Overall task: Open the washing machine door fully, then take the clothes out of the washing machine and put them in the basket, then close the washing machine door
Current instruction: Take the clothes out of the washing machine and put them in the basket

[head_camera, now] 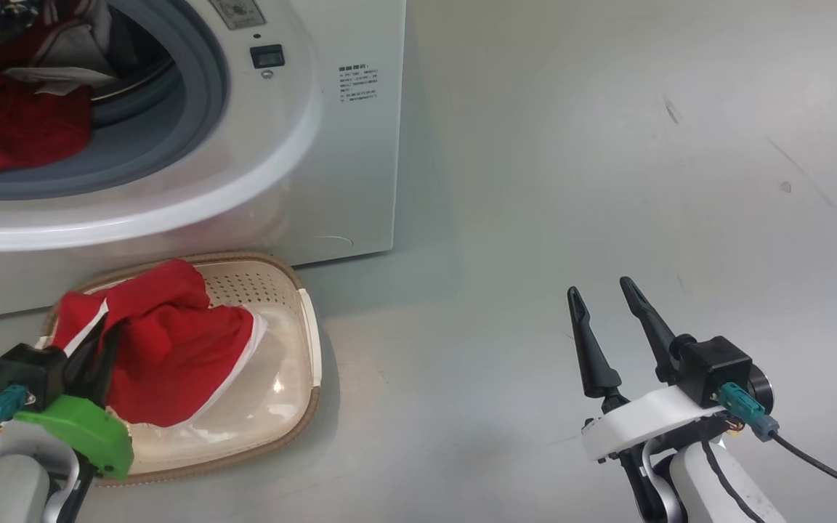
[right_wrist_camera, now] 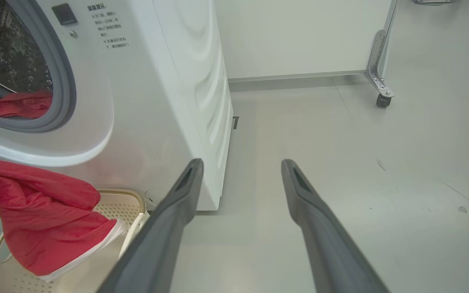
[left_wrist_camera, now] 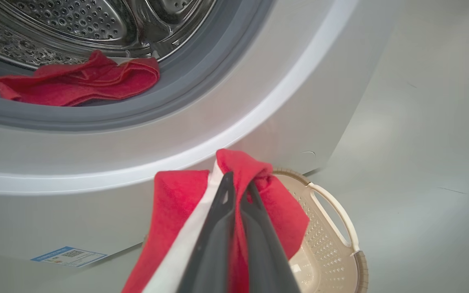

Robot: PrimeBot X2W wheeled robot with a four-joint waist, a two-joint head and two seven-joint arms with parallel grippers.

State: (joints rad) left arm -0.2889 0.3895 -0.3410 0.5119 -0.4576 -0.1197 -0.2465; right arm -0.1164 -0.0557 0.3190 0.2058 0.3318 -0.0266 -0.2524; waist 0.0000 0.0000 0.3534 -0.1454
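The white washing machine (head_camera: pixel 346 167) stands open at upper left; its door is out of view. Red clothes (head_camera: pixel 11 127) with white parts lie in the drum mouth, on the grey seal (left_wrist_camera: pixel 75 83). My left gripper (left_wrist_camera: pixel 238 185) is shut on a red garment with a white edge (head_camera: pixel 164 341), which hangs down into the cream basket (head_camera: pixel 302 407) on the floor in front of the machine. In the right wrist view the same garment (right_wrist_camera: pixel 39 215) drapes over the basket (right_wrist_camera: pixel 128 203). My right gripper (head_camera: pixel 601 290) hovers open and empty over bare floor to the right.
Grey floor (head_camera: pixel 644 145) spreads to the right of the machine. A white panel on a metal leg with a castor (right_wrist_camera: pixel 382 99) stands far back in the right wrist view. A blue label (left_wrist_camera: pixel 68 255) sits low on the machine's front.
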